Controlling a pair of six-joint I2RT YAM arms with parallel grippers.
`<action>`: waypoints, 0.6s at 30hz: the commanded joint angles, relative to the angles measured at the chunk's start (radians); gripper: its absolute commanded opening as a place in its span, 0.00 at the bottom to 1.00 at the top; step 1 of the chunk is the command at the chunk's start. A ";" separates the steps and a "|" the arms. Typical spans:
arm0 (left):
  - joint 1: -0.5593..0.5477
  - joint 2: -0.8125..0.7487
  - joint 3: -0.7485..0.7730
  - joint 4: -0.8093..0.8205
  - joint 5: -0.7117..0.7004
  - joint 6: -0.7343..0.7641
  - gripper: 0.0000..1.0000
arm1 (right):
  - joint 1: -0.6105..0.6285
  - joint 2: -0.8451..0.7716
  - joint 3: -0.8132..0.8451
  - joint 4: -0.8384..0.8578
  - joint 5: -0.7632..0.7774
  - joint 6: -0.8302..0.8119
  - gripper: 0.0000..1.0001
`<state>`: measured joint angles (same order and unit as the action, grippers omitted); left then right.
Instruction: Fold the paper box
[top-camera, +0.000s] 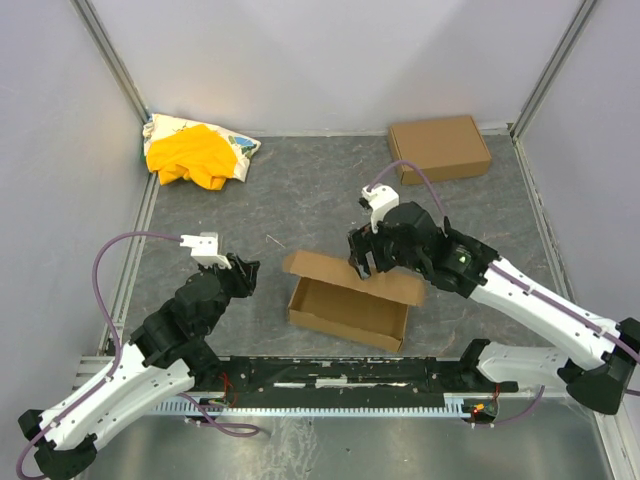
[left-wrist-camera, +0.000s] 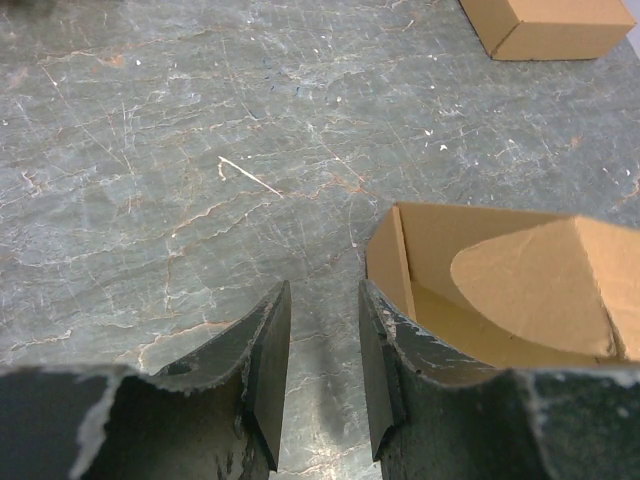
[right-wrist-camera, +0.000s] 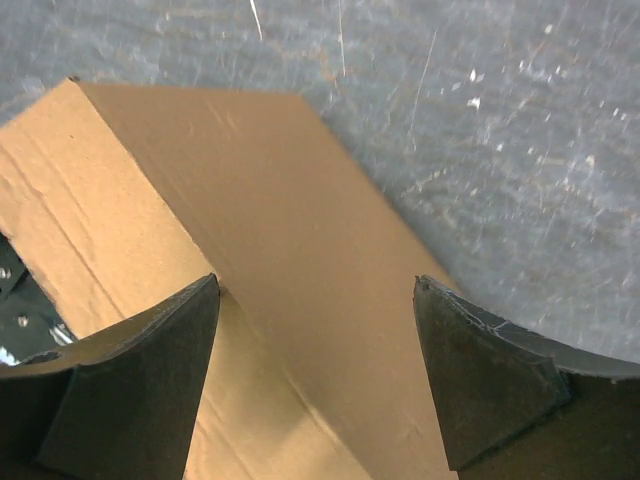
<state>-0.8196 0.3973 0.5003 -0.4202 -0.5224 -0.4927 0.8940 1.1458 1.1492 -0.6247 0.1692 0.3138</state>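
Observation:
The paper box (top-camera: 348, 310) stands mid-table as a shallow brown tray with its lid flap (top-camera: 352, 275) raised along the far side. My right gripper (top-camera: 363, 262) is open, its jaws spread wide just above that flap (right-wrist-camera: 300, 280), with nothing held. My left gripper (top-camera: 244, 272) is partly open and empty, well above the table just left of the box. In the left wrist view the box's left end and a rounded inner flap (left-wrist-camera: 530, 290) show beside my right-hand finger (left-wrist-camera: 385, 370).
A ready-made compact brown box (top-camera: 439, 147) lies at the back right, also in the left wrist view (left-wrist-camera: 550, 25). A yellow-and-white cloth heap (top-camera: 197, 152) lies at the back left. White walls enclose the table; a black rail (top-camera: 330, 378) runs along the near edge.

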 joint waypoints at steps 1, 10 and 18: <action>-0.002 -0.003 0.015 0.033 -0.016 0.029 0.41 | -0.001 -0.081 -0.074 -0.018 -0.086 0.052 0.86; -0.001 0.013 0.010 0.036 0.006 0.015 0.41 | 0.003 -0.108 -0.177 -0.011 -0.174 0.102 0.84; 0.000 0.058 -0.018 0.076 0.056 -0.020 0.41 | 0.006 -0.133 -0.224 -0.034 -0.122 0.151 0.84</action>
<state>-0.8196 0.4248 0.4976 -0.4088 -0.5026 -0.4927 0.8951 1.0603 0.9360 -0.6670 0.0002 0.4171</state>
